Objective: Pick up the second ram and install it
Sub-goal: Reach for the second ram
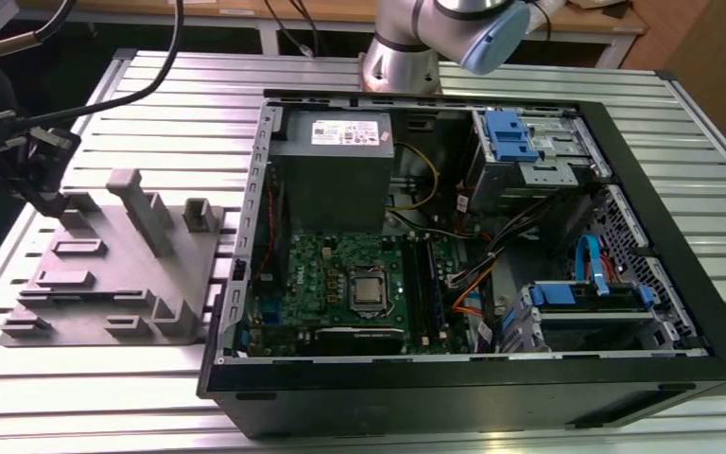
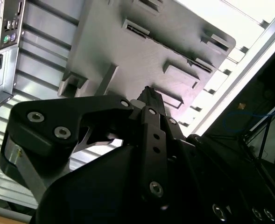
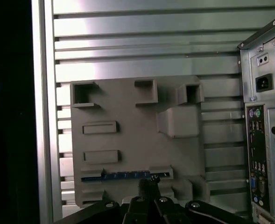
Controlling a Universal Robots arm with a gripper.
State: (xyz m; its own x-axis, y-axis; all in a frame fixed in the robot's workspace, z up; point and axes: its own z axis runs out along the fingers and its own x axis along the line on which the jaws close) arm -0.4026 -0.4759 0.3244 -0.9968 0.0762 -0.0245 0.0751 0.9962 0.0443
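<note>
The second ram (image 3: 114, 176), a thin dark blue strip, stands on edge in a slot of the grey holder block (image 3: 128, 140). My gripper (image 3: 149, 183) is above the block, fingers closed together on nothing. In the second wrist view the gripper (image 2: 148, 93) hangs over the holder block (image 2: 128, 51) with its fingers pressed together. From the exterior view, my gripper (image 1: 50, 200) sits low over the far left corner of the holder block (image 1: 111, 284).
An open computer case (image 1: 490, 378) lies to the exterior view's right of the block, with the green motherboard (image 1: 337, 274) and its black slot rails (image 1: 423, 284) exposed. The case's rear panel (image 3: 263, 140) stands close beside the block. The slatted metal table (image 1: 86, 378) ends just left.
</note>
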